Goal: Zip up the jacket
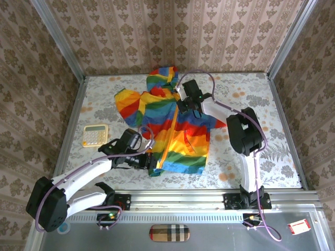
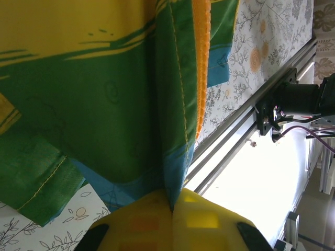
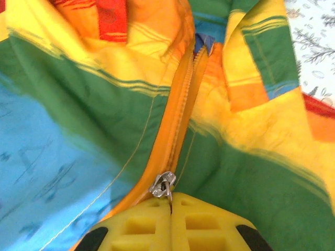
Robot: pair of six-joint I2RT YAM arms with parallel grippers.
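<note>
Jacket [image 1: 175, 133] lies mid table [image 1: 261, 104], long axis near to far, hood toward the back wall; left gripper [image 2: 171, 209] pinches its hem, right gripper [image 3: 170, 206] is clenched on the zipper pull [image 3: 163, 184]

1 jacket [image 1: 188, 137], 1 calc. [image 1: 95, 135], 2 claws: L claw [image 2: 171, 208], R claw [image 3: 170, 203]

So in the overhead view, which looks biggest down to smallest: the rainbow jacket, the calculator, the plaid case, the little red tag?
1. the jacket, by far
2. the plaid case and the calculator: about alike, so unranked
3. the red tag
</note>
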